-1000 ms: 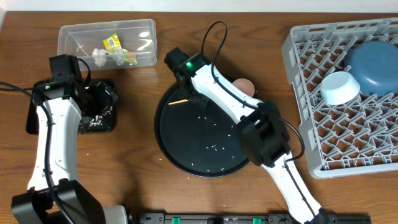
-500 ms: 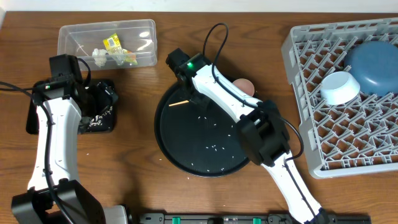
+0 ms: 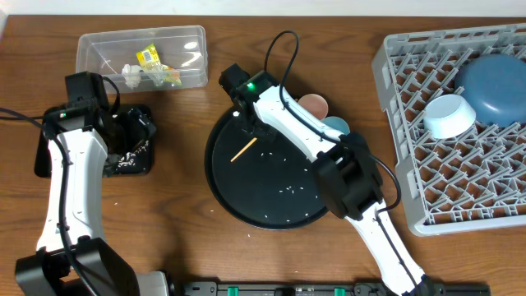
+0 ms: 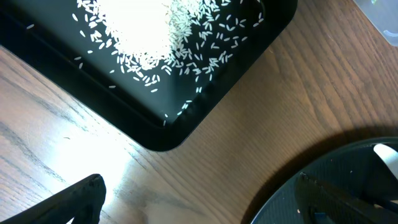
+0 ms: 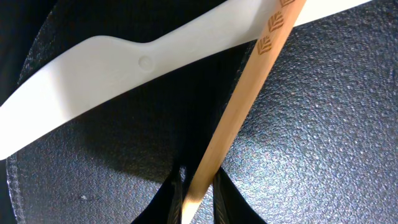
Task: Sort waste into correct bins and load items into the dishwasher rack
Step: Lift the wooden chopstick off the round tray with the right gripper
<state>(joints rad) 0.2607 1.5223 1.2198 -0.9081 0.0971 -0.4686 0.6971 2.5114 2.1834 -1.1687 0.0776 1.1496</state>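
Observation:
My right gripper (image 5: pixel 198 190) is shut on a wooden chopstick (image 5: pixel 236 118) with leaf marks, low over the round black tray (image 3: pixel 267 168). The chopstick (image 3: pixel 244 149) slants down-left from the gripper (image 3: pixel 251 123). A white plastic utensil (image 5: pixel 143 68) lies under it. My left gripper (image 4: pixel 199 205) is open above the table beside the shallow black tray (image 4: pixel 155 56), which holds white rice. The clear tub (image 3: pixel 140 53) holds a yellow-green wrapper (image 3: pixel 149 57) and a tissue (image 3: pixel 130 74). The grey rack (image 3: pixel 427 181) holds the dark-blue bowl (image 3: pixel 493 86) and the white bowl (image 3: pixel 449 115).
A pink cup (image 3: pixel 313 104) and a light-blue cup (image 3: pixel 334 125) stand at the round tray's far right rim, partly behind my right arm. Loose rice grains (image 3: pixel 288 191) lie scattered on the round tray. The round tray's edge (image 4: pixel 348 168) shows beside my left fingers.
My right gripper has closed on the chopstick, which has swung from nearly level to a steep slant. Both cups show more from behind the arm. The left arm is still.

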